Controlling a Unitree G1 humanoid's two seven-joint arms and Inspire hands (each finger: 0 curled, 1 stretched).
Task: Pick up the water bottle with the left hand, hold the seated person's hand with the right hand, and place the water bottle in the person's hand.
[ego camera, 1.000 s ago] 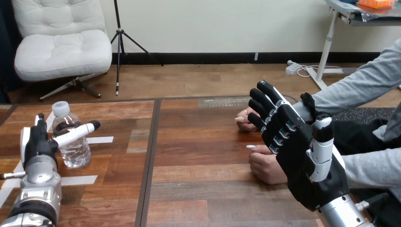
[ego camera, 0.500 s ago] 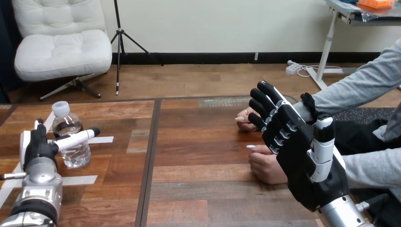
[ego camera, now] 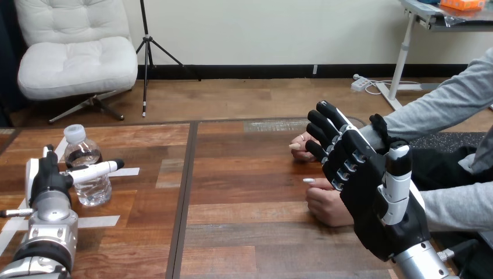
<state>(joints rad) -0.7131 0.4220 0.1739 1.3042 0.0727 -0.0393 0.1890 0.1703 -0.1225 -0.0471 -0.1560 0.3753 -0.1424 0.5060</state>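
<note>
2 hands of mine are at work here, and neither holds anything yet. My left hand (ego camera: 43, 180) sits at the near left corner of the surface (ego camera: 244, 232), just beside the water bottle (ego camera: 90, 189). It is spread wide, and 1 straight finger (ego camera: 96, 169) reaches across the front of the bottle, so I judge I am lining up to wrap it, not gripping it. The bottle stands upright with its cap on, next to strips of white tape (ego camera: 131, 171) that seem to mark its starting spot.

My right hand (ego camera: 372, 192) is raised at the right side with its fingers straight and open, its palm turned away from the seated person. 2 of the person's hands rest on the surface behind it, 1 farther away (ego camera: 301, 150) and 1 nearer (ego camera: 324, 204), probably waiting there to be held. From this angle I cannot tell whether my right hand touches either. The pickup comes first, and the bottle is well apart from the person.
</note>
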